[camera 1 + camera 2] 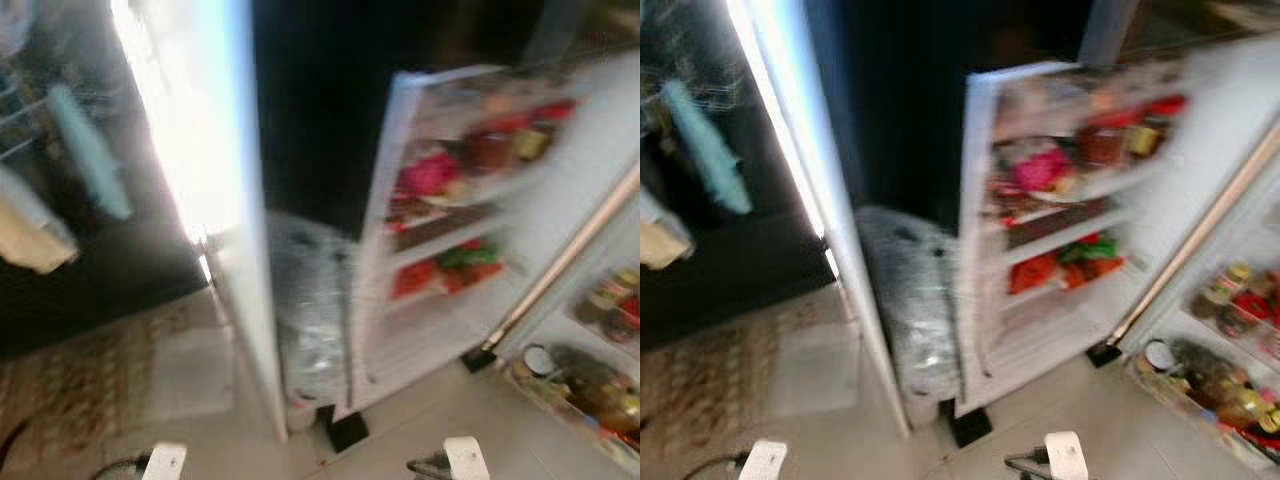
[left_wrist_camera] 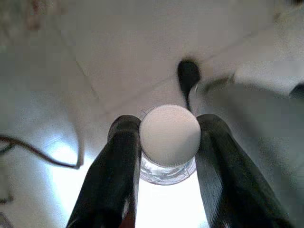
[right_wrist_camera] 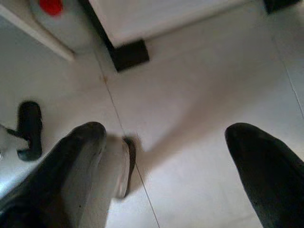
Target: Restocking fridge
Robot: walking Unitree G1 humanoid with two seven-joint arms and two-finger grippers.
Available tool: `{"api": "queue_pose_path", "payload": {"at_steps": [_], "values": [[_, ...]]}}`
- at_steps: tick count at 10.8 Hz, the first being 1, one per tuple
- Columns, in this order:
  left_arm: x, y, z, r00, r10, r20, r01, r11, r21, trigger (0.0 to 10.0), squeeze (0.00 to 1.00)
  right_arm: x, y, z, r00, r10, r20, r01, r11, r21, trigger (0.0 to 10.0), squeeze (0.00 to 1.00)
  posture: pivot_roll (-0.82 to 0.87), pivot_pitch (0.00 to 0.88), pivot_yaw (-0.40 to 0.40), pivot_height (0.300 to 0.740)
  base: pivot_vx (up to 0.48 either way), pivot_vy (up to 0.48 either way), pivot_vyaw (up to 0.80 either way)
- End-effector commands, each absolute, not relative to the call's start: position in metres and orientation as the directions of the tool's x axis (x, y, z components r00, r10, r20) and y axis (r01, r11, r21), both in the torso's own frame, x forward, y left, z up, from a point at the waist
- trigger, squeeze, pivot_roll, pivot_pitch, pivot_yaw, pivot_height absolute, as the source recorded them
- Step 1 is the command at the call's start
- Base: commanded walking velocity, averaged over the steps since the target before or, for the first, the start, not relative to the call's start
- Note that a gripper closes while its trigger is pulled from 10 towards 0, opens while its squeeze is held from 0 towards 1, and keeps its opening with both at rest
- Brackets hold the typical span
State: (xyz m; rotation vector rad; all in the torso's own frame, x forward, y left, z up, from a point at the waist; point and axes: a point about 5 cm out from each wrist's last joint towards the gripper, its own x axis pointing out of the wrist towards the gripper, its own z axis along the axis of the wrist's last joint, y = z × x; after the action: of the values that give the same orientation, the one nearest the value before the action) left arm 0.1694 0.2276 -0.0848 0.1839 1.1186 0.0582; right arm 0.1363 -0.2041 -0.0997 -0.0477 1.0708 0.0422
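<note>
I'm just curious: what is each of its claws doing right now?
Left gripper: closed on a clear bottle with a white cap.
Right gripper: open, holding nothing, above the floor.

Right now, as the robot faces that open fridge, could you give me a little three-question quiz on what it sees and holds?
1. True or false: the left gripper is shut on a bottle with a white cap.
2. Which is open with nothing between its fingers? A) left gripper B) right gripper
3. Fill in: the fridge stands with its door ____.

Key: 1 true; 2 B; 3 open, with red and green food on its shelves.
</note>
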Motion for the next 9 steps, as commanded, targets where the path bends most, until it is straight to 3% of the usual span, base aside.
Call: {"api": "queue_pose_path", "payload": {"at_steps": [1, 2, 7, 9], "values": [[0.1604, 0.2261, -0.0890, 0.404, 0.134, -0.905, 0.069, 0.982, 0.176, 10.0, 0.00, 0.1347, -0.2092, -0.0994, 0.475, 0.000, -0.880, -0.047, 0.999, -0.025, 10.0, 0.00, -0.10, 0.052, -0.049, 0.740, 0.000, -0.277, 0.00], [0.1603, 0.2260, -0.0891, 0.404, 0.134, -0.905, 0.069, 0.982, 0.176, 10.0, 0.00, 0.1348, -0.2091, -0.0993, 0.475, 0.005, -0.880, -0.057, 0.998, -0.025, 10.0, 0.00, -0.10, 0.052, -0.049, 0.740, 0.000, -0.277, 0.00], [0.1602, 0.2261, -0.0891, 0.404, 0.135, -0.905, 0.068, 0.982, 0.176, 10.0, 0.00, 0.1351, -0.2084, -0.0992, 0.476, 0.016, -0.879, -0.066, 0.998, -0.018, 10.0, 0.00, -0.10, 0.052, -0.050, 0.740, 0.000, -0.276, 0.76], [0.1597, 0.2261, -0.0893, 0.404, 0.134, -0.905, 0.069, 0.982, 0.176, 10.0, 0.00, 0.1341, -0.2082, -0.0996, 0.478, 0.012, -0.878, -0.045, 0.999, -0.011, 10.0, 0.00, -0.10, 0.045, -0.050, 0.740, 0.000, -0.274, 0.00]]}}
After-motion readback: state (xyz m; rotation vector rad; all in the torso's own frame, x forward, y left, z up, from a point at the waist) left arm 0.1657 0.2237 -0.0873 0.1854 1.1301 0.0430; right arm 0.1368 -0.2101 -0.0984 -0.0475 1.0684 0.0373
